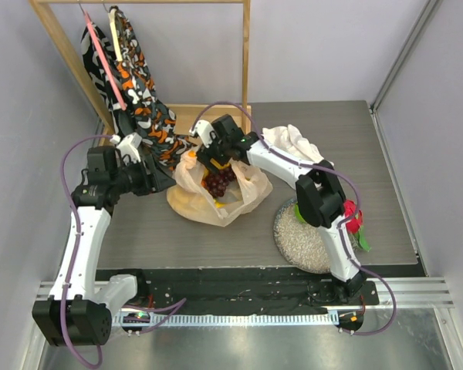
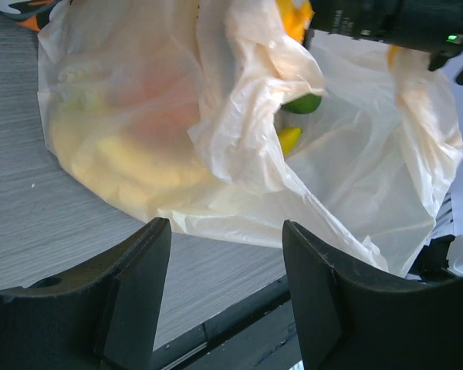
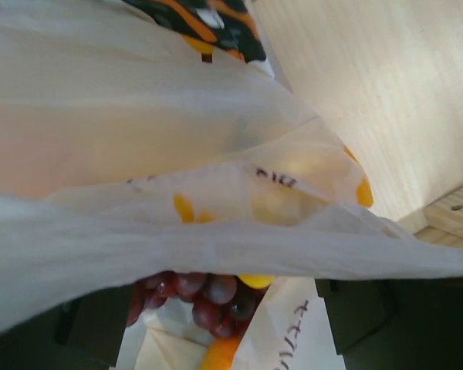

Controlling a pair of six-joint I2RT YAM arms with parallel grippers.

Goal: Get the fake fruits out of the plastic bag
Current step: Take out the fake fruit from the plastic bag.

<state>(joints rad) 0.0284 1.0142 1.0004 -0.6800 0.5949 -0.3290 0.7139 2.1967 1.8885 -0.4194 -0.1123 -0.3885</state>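
The pale peach plastic bag (image 1: 216, 202) lies mid-table with its mouth up. My right gripper (image 1: 216, 160) reaches into the mouth from above and is open around the dark purple grapes (image 1: 221, 182). In the right wrist view the grapes (image 3: 208, 297) sit between my fingers (image 3: 347, 316), with a yellow round (image 3: 256, 280) and an orange piece (image 3: 220, 353) beside them, and a bag fold (image 3: 216, 247) covers the fingertips. My left gripper (image 1: 159, 179) is open and empty, just left of the bag (image 2: 239, 116). A lime (image 2: 302, 103) shows in the mouth, and a banana bunch (image 2: 131, 166) shows through the film. A pink dragon fruit (image 1: 353, 217) lies outside, at the right.
Orange-black-white patterned fabric (image 1: 135, 85) hangs on a wooden rack (image 1: 245, 54) behind the bag. A white cloth (image 1: 293, 142) lies at the back right. A round speckled mat (image 1: 301, 235) is at the front right. A black strip (image 1: 239, 281) runs along the near edge.
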